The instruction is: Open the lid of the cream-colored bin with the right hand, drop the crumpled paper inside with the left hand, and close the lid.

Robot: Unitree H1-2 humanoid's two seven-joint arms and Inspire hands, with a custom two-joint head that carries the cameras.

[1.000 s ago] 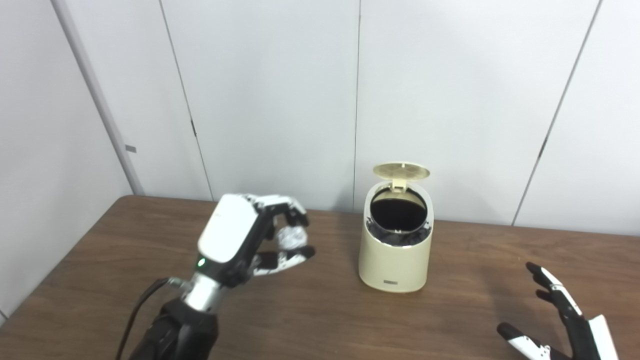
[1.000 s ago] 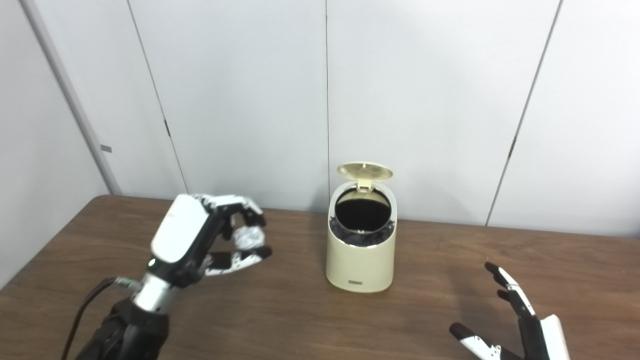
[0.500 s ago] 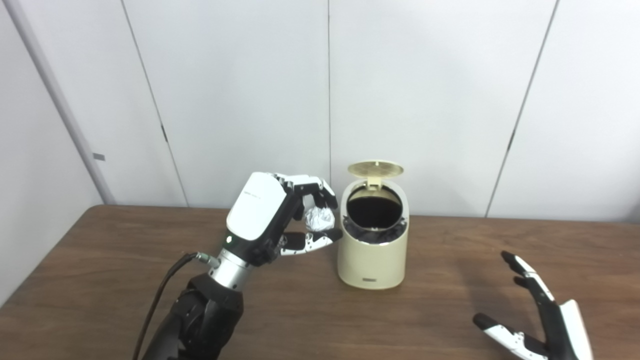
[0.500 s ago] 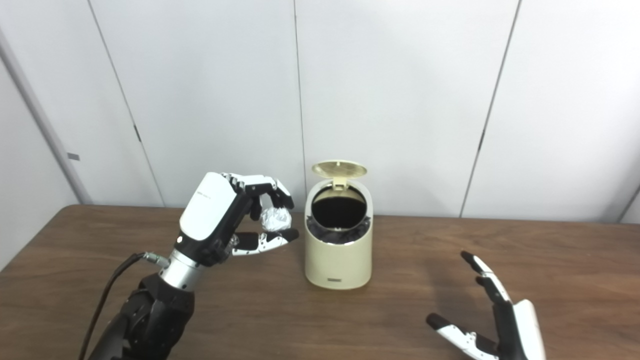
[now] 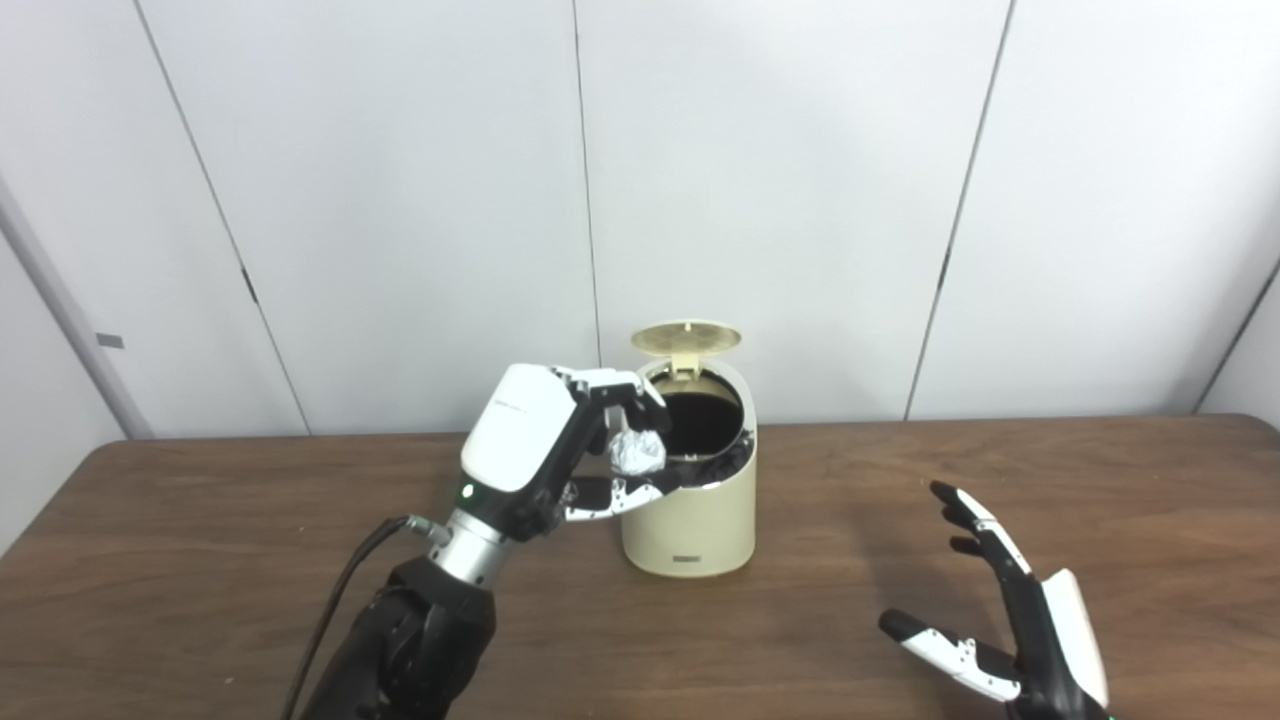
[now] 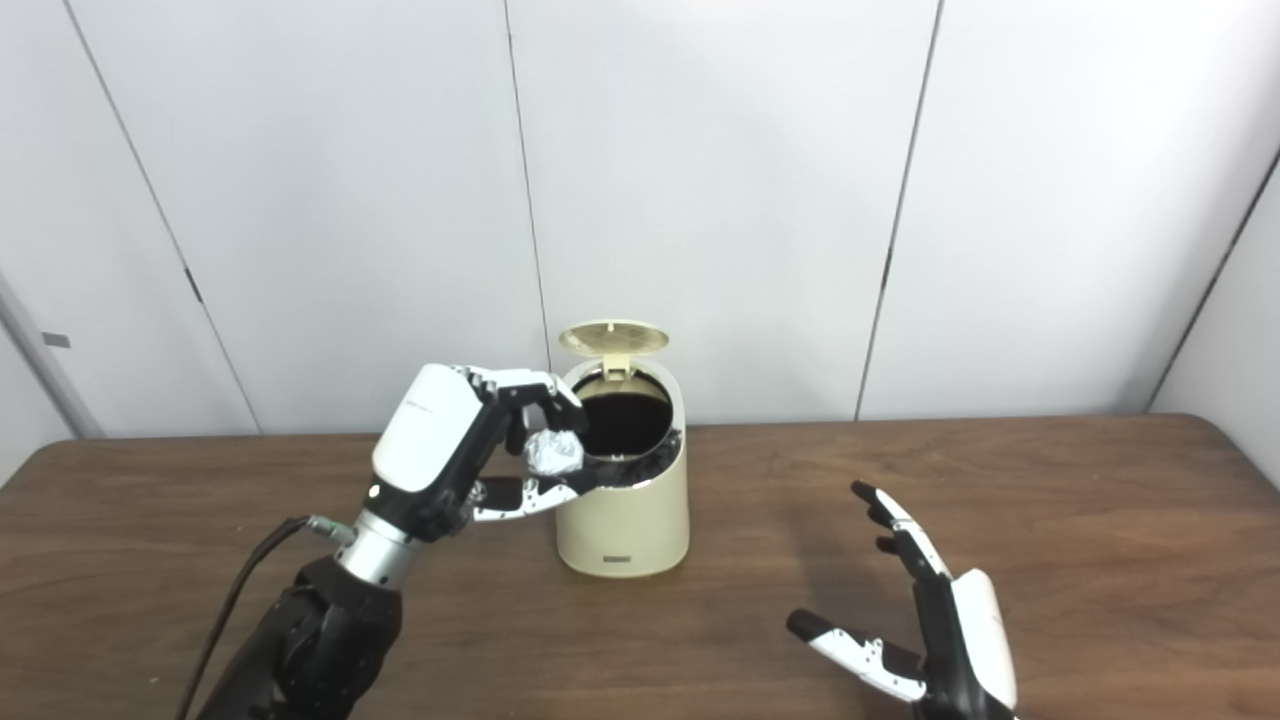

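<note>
A: What is standing on the wooden table [image 5: 200,520]?

B: The cream-colored bin [image 5: 688,520] is standing upright near the middle of it. Its lid [image 5: 686,337] is hanging open, tipped up and back on the hinge at the rear rim, its underside facing forward. The mouth is slanting toward the camera, and a black liner [image 5: 722,466] is showing around the rim. The inside is looking dark; I cannot tell whether anything is lying in it.

A: And the crumpled paper [image 5: 638,452]?

B: It is sitting in the left hand [image 5: 560,450], at the bin's left rim, level with the mouth and overlapping its edge in both views. It is a small silvery-white wad, roughly round, so no long axis is showing.

A: How are those fingers sitting?

B: They are curling down over the top of the wad while the thumb [image 5: 620,495] is reaching under it, pinching it between them. The thumb tip is lying at the bin's rim; whether it is touching, I cannot tell. The hand is pointing right, toward the opening.

A: The right hand [image 6: 935,625]?

B: It is hovering low at the front right, well apart from the bin, fingers [image 6: 895,525] spread and slack, thumb splayed left, holding nothing.
</note>
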